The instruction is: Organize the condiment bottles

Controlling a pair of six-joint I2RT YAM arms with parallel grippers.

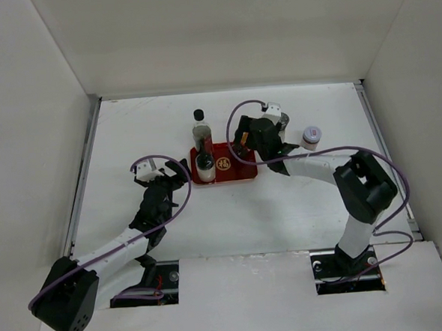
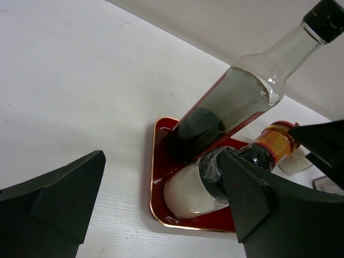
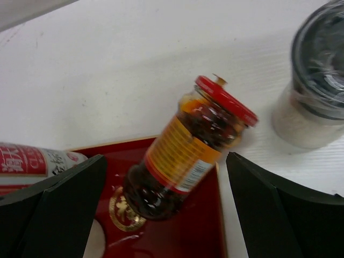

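right claw (image 3: 165, 157) spread around the red-capped jar (image 3: 185, 153) in the red tray (image 3: 188, 236), not touching; left claw (image 2: 161, 156) spread nearby.

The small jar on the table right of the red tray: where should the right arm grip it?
Likely around the body of the small jar, just below the lid, jaws coming level from its right or near side. It stands upright and round, with bare table there, while a shaker stands near on its left.

The red tray (image 1: 240, 173) bears a gold emblem (image 1: 223, 164); one bottle (image 3: 51, 158) has a red label (image 3: 19, 161) with white Chinese characters, illegible.
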